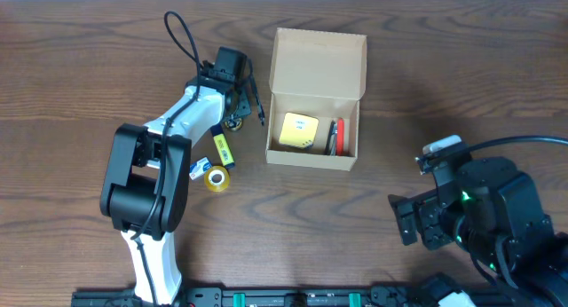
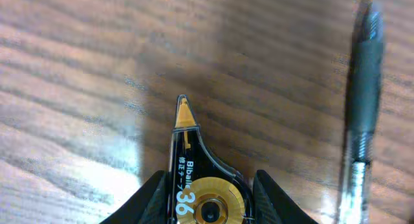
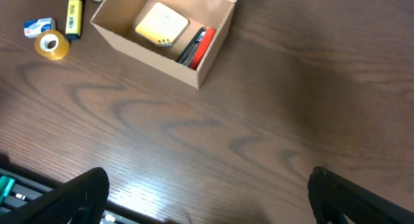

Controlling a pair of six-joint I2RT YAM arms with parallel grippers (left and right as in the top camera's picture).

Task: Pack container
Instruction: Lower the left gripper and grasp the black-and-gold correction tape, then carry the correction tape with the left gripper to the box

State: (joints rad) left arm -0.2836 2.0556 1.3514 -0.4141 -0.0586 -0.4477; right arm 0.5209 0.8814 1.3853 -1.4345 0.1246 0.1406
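The container (image 1: 313, 156) is a tan cardboard box with its flap lid standing open, also in the right wrist view (image 3: 149, 49). Inside lie a pale yellow pad (image 1: 298, 130) and red and black items (image 1: 336, 137). Left of the box, my left gripper (image 1: 236, 119) points down at the table. In its wrist view the left gripper (image 2: 208, 185) is shut on a black and gold correction tape (image 2: 194, 179) that lies flat on the wood. My right gripper (image 3: 207, 191) stands wide open over bare table at the front right, holding nothing.
A dark pen (image 2: 362, 88) lies just right of the correction tape, between it and the box. A yellow marker (image 1: 221, 148), a small blue and white eraser (image 1: 199, 169) and a yellow tape roll (image 1: 216, 178) lie left of the box.
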